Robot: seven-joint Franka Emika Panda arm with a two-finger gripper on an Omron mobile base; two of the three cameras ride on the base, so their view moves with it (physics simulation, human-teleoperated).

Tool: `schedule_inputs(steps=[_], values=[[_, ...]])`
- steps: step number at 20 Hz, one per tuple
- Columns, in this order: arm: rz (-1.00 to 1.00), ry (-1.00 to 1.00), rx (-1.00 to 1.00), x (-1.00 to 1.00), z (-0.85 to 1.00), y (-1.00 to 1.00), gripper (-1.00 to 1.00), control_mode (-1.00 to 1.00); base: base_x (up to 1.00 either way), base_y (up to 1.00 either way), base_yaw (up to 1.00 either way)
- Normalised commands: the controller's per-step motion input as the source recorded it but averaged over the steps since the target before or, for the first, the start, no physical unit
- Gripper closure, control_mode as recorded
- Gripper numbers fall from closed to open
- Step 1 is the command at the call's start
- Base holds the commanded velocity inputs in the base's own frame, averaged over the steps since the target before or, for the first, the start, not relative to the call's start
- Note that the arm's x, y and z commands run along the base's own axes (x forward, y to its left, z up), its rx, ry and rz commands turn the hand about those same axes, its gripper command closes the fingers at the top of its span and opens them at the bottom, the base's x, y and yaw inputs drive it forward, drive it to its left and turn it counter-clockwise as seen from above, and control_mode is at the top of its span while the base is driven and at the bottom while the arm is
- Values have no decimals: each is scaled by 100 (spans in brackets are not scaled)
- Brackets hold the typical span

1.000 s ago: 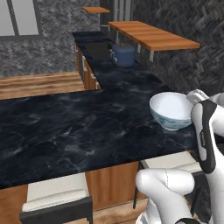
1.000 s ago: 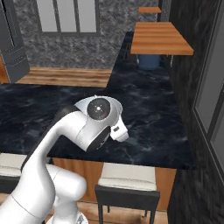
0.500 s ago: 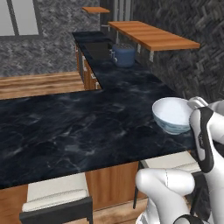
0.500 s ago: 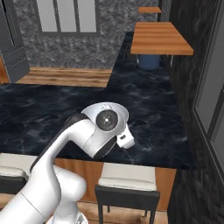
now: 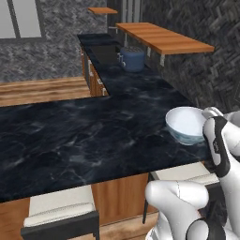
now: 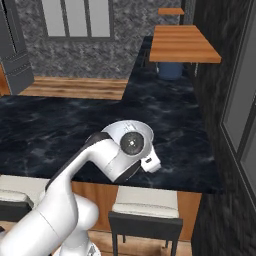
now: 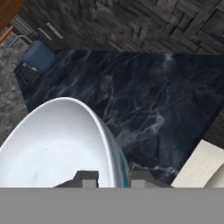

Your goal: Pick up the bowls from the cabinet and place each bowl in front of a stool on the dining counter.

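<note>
Your robot's two-finger gripper (image 7: 108,178) is pinched shut on the rim of the round white bowl with the blue pattern and white rim (image 5: 186,123), one dark finger tip on each side of the rim. The bowl is over the right end of the big black marble dining counter with white veins (image 5: 84,136), close to the near edge. A second ago it was higher and a bit further back; now it is lower and nearer the edge. You cannot tell if it touches the counter yet. A stool with a square cream seat (image 5: 185,172) sits just below that edge. The blue-grey pot (image 5: 132,59) is well apart, far back on the other black counter.
</note>
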Motion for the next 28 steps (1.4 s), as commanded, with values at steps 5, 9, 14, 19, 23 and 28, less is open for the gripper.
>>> schedule_inputs(steps=[5,9,14,19,23,28], values=[[0,0,0,21,-12,-17,100,-100,0,0,0],[0,0,0,22,-14,-13,100,-100,0,0,0],[0,0,0,28,-22,-4,100,-100,0,0,0],[0,0,0,31,-29,-1,100,-100,0,0,0],[0,0,0,24,-29,-5,100,-100,0,0,0],[0,0,0,16,-26,-10,100,-100,0,0,0]])
